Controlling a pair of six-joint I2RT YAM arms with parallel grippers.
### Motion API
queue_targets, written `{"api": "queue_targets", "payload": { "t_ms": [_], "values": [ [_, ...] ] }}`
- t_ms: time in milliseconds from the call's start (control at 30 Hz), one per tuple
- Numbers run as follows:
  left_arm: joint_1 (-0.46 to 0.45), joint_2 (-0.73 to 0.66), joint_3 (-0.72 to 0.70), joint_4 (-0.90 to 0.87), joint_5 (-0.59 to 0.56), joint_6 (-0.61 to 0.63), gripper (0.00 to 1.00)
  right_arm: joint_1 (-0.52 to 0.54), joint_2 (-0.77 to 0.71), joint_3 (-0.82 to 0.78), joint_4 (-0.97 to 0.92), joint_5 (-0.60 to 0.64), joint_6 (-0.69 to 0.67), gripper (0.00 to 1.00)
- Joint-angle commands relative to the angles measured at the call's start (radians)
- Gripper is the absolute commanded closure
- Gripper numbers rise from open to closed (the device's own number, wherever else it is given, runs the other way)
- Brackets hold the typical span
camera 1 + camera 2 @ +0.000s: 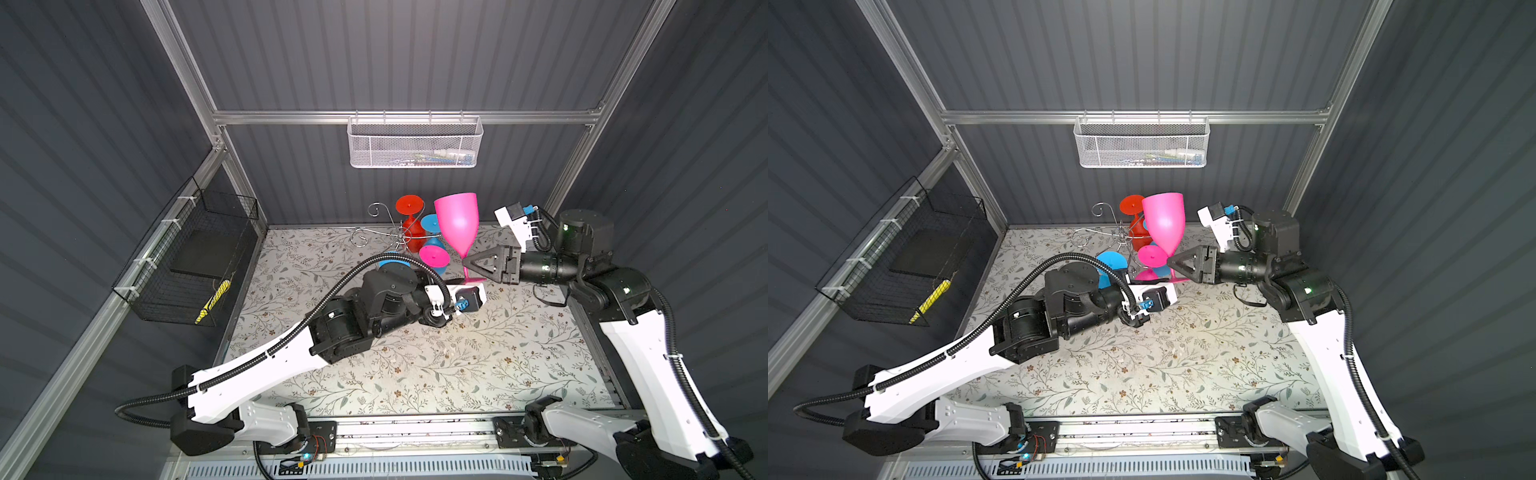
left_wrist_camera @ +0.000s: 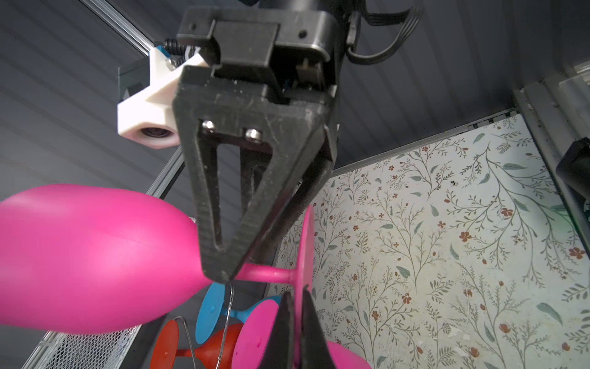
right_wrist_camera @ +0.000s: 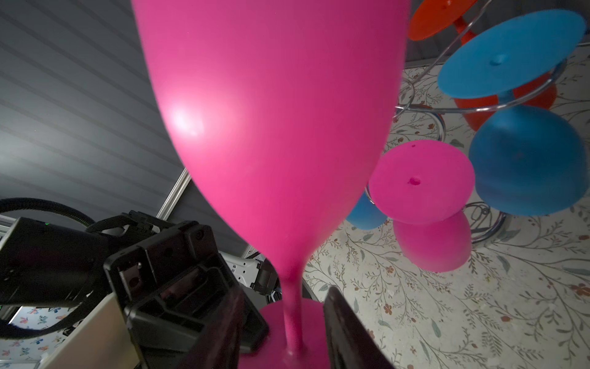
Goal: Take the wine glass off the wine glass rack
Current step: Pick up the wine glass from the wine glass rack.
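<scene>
The pink wine glass (image 1: 457, 220) is held upright in the air, bowl up and foot down, just to the right of the wine glass rack (image 3: 447, 109) and, as it seems, free of its arms. Its flat foot is pinched at the rim by the left tool (image 2: 297, 306), whose jaws are pressed together on it. Such a hold on a thin disc is judged to be weak, and this is probably why the stem is met from the right by the right tool (image 1: 467, 263). The jaws of this tool are spread on both sides of the stem, under the bowl. A gap is seen on each side in the right wrist view, so nothing is gripped by it yet. A handover from foot to stem seems to be prepared.

On the rack, at the far middle of the desk (image 1: 478, 374), other glasses are hung upside down: a red glass (image 1: 409, 206), a blue glass (image 1: 430, 223) and a second pink glass (image 1: 433, 257). The last one is near the held foot, on its left, so a knock is to be feared there. A white mesh basket (image 1: 415, 145) on the far wall and a black wire basket (image 1: 195, 257) on the left wall are well apart and are not in the way.
</scene>
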Motion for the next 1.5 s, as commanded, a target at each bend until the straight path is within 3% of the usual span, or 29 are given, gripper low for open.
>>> {"api": "queue_targets", "payload": {
  "t_ms": [0,333,433,533,600,733,833,1000,1100,1200,1333,1467],
  "values": [
    [-0.011,0.007,-0.002,0.046,-0.038,0.035,1.00,0.014,-0.029,-0.032,0.005,0.017,-0.007,0.61],
    [-0.060,0.032,-0.001,0.053,-0.076,0.042,1.00,0.034,-0.063,-0.092,0.067,0.064,0.029,0.87],
    [-0.071,0.031,-0.006,0.064,-0.083,0.033,1.00,0.036,-0.069,-0.109,0.080,0.068,0.038,1.00],
    [-0.073,0.027,-0.014,0.077,-0.089,0.008,0.97,0.037,-0.079,-0.121,0.083,0.088,0.041,1.00],
    [-0.072,0.020,-0.023,0.089,-0.106,-0.028,0.60,0.037,-0.090,-0.128,0.089,0.103,0.037,1.00],
    [-0.071,-0.016,-0.035,0.117,-0.195,-0.210,0.03,0.037,-0.106,-0.121,0.056,0.157,-0.024,1.00],
    [-0.071,-0.053,-0.051,0.124,-0.261,-0.339,0.00,0.037,-0.107,-0.101,0.006,0.222,-0.106,1.00],
    [-0.067,-0.117,-0.078,0.122,-0.259,-0.529,0.00,0.037,-0.094,-0.077,-0.048,0.323,-0.235,1.00],
    [-0.029,-0.127,-0.044,0.054,-0.157,-0.668,0.00,0.037,-0.099,-0.089,-0.048,0.375,-0.317,1.00],
    [0.117,-0.127,-0.013,0.003,0.122,-0.855,0.00,0.037,-0.120,-0.123,-0.023,0.422,-0.392,1.00],
    [0.201,-0.096,0.024,-0.040,0.258,-1.001,0.00,0.037,-0.172,-0.184,0.021,0.481,-0.507,1.00],
    [0.318,-0.022,0.109,-0.113,0.470,-1.204,0.00,0.040,-0.223,-0.238,0.037,0.540,-0.648,1.00]
  ]
}}
